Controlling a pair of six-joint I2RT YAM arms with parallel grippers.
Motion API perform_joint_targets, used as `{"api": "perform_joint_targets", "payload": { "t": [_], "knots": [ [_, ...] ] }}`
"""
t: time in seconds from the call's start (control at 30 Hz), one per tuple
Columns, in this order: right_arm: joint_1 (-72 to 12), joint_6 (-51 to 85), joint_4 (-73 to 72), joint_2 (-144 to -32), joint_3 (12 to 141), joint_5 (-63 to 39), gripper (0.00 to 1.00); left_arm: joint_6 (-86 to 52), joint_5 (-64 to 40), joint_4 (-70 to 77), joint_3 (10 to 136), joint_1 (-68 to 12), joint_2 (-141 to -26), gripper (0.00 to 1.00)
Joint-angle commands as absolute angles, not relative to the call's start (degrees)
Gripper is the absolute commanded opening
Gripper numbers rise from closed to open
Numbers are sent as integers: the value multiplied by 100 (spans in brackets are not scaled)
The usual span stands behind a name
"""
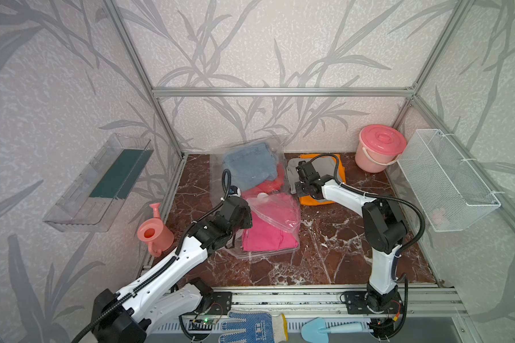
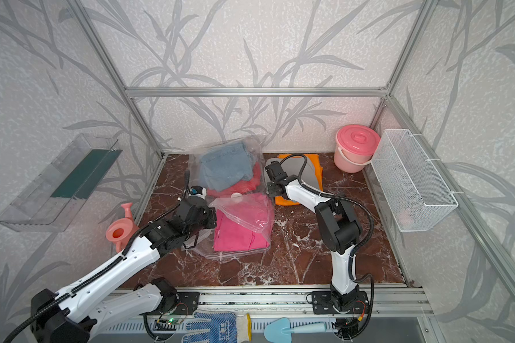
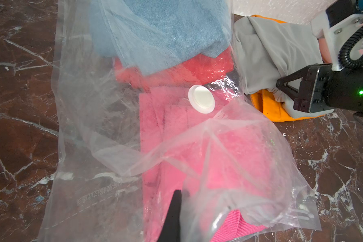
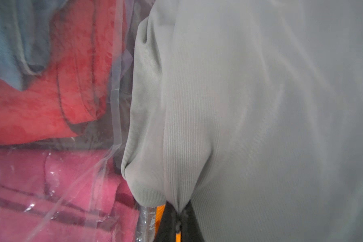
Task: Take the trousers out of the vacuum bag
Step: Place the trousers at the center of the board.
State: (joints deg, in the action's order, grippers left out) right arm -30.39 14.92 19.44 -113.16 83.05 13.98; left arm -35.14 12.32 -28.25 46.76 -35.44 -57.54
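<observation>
My table (image 1: 333, 255) is a dark red-brown marble slab veined in white, boxed in by an aluminium frame (image 1: 280, 91) and walls papered with grey leaves. Across its middle lies the vacuum bag (image 1: 217, 181), clear and crinkled. The denim trousers (image 1: 250, 166) lie over the red trousers (image 1: 269, 186) deep inside it, and the hot pink trousers (image 1: 265, 240) are at its mouth, nearest me. The white valve (image 3: 201, 99) sits on top. My left pincer (image 3: 179, 194) is pressed together on the bag's upper film, which stands up like a tent. Just beside the bag, outside it, the grey trousers (image 1: 292, 175) rest on the orange trousers (image 1: 315, 202). My right pincer (image 4: 179, 212) pinches a gathered fold of the grey cloth (finely ribbed, seen close). A lidded pink bucket (image 1: 381, 148) stands in the back right corner, a mesh basket (image 1: 446, 178) hangs on the right wall, and a clear tray (image 1: 101, 184) on the left wall.
</observation>
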Motion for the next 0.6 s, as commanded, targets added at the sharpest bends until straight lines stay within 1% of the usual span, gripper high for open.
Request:
{"api": "perform_joint_targets", "payload": {
  "t": [0.0,0.03,0.07,0.2,0.23,0.3,0.33,0.43,0.57],
  "knots": [
    [-3067,1770,1844,-11416,8364,1126,7,-3517,1336,-2768,4676,-3500,-5750,0],
    [-3062,1853,1860,-11404,8332,1125,11,-3507,1343,-2776,4677,-3489,-5736,0],
    [-3051,1887,1844,-11351,8296,1102,18,-3507,1353,-2789,4684,-3491,-5732,0],
    [-2926,1907,1433,-10767,7960,923,52,-3507,1347,-2796,4673,-3489,-5738,0],
    [-2872,1916,1354,-10582,7893,886,59,-3507,1338,-2788,4676,-3491,-5754,0],
    [-2713,1947,1284,-10314,7833,778,66,-3522,1333,-2769,4690,-3481,-5800,0],
    [-2610,1971,1263,-10218,7810,657,68,-3516,1316,-2751,4686,-3483,-5810,0],
    [-2259,2054,1217,-10166,7778,436,70,-3516,1279,-2686,4710,-3475,-5866,0],
    [-1859,2091,1136,-10407,7745,440,71,-3510,1266,-2682,4749,-3472,-5930,0]
  ]
}}
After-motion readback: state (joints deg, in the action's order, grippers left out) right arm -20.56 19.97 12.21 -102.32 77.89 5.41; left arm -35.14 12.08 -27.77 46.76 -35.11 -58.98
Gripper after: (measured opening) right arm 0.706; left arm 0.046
